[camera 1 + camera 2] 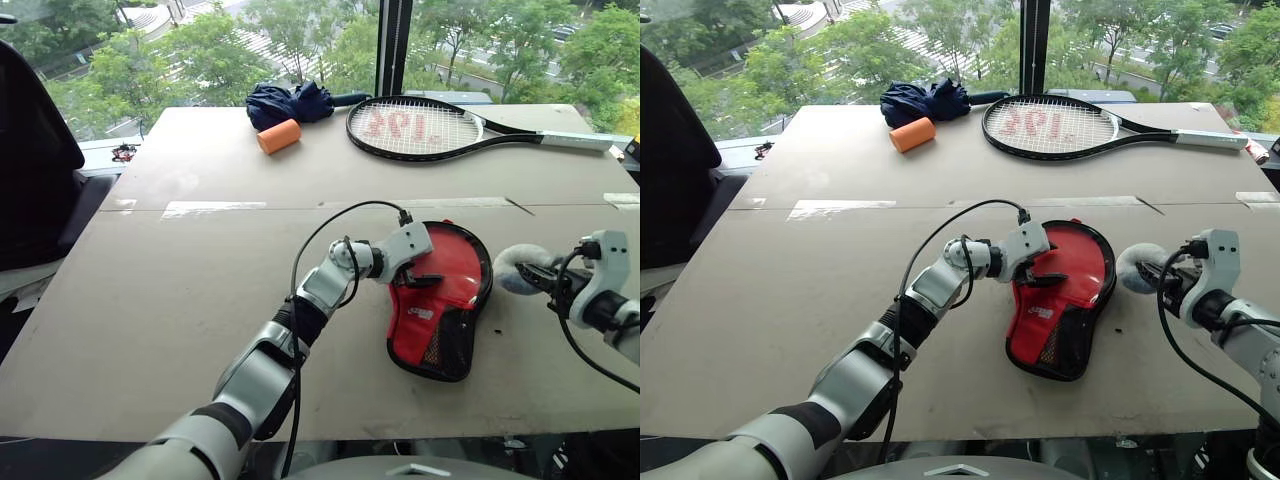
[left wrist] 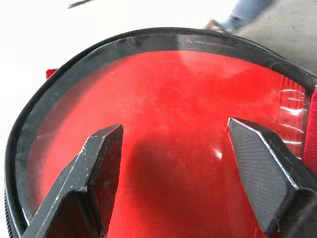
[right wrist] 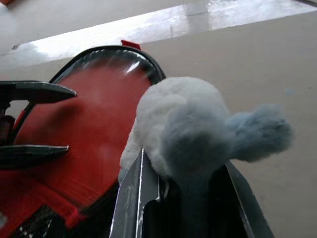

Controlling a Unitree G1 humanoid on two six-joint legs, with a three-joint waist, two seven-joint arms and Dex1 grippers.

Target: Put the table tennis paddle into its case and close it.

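One case (image 1: 430, 335), red with black trim, lies right of centre near the table's (image 1: 200, 300) near edge, its mesh pocket lying flat over the near half. Through the far half's clear panel a round red face shows, judged to be the table tennis paddle (image 1: 458, 260) already seated inside; its handle is hidden

Left gripper (image 1: 425, 280): fingers spread apart, holding nothing, poised over the paddle face, likely to pin the case or lift its front

Right gripper (image 1: 535, 280): just right of the case and apart from it, pinched on a fluffy white-grey ball (image 1: 512, 268)

Room: bare board left of the case and beyond it; little margin toward the near edge. Tennis racket (image 1: 415, 128), dark blue umbrella (image 1: 290, 102) and orange roll (image 1: 279, 136) lie far off, well clear
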